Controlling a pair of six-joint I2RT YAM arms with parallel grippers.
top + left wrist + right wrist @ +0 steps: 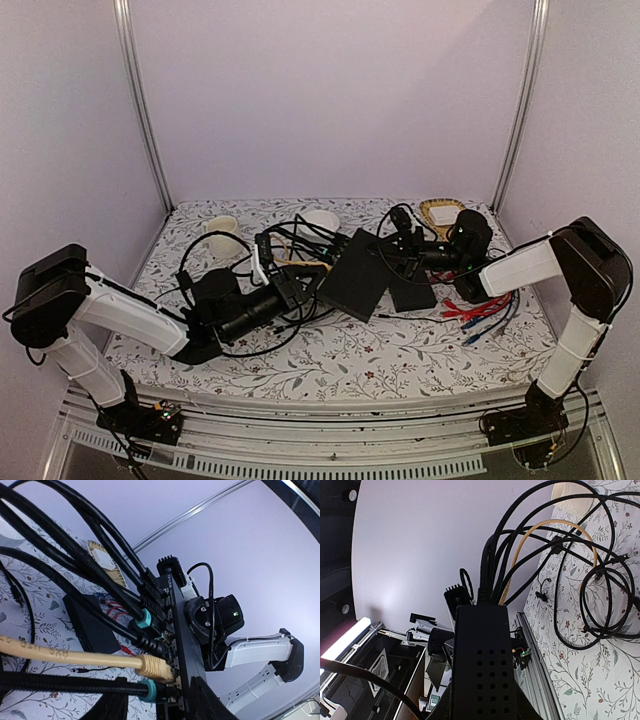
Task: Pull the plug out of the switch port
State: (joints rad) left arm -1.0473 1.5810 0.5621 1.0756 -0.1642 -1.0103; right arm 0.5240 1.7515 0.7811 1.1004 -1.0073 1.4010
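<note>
Above the table (330, 365) the switch (355, 275) is held about midway between the left and right edges, a little nearer the far edge, with its port edge turned toward the left edge. It is raised well clear of the tabletop. A second box (412, 292) lies just beside it on the right-edge side. We judge the switch rigid and light, with a smooth matte shell, so it would move toward any pull unless it is braced. The right claw (410, 250) does that bracing: the right wrist view shows the vented body filling the gap between its fingers, so it looks clamped on the end opposite the ports. The cables (290, 245) loop off toward the far-left corner. They look stiff and springy, so tugging on cord would likely only flex it. The sensible hold is the hard moulded body of a plug, close to the port and pulled straight out along the socket. A latch tab may need pressing first, though it is too small to make out. The left claw (157, 692) stands spread at the port edge. The teal plug (150, 690) of a braided cable lies between its fingers, near them but seemingly not yet pinched. The tan plug (156, 667) sits in the next port, touching or nearly touching it, so a closing grip could catch both
</note>
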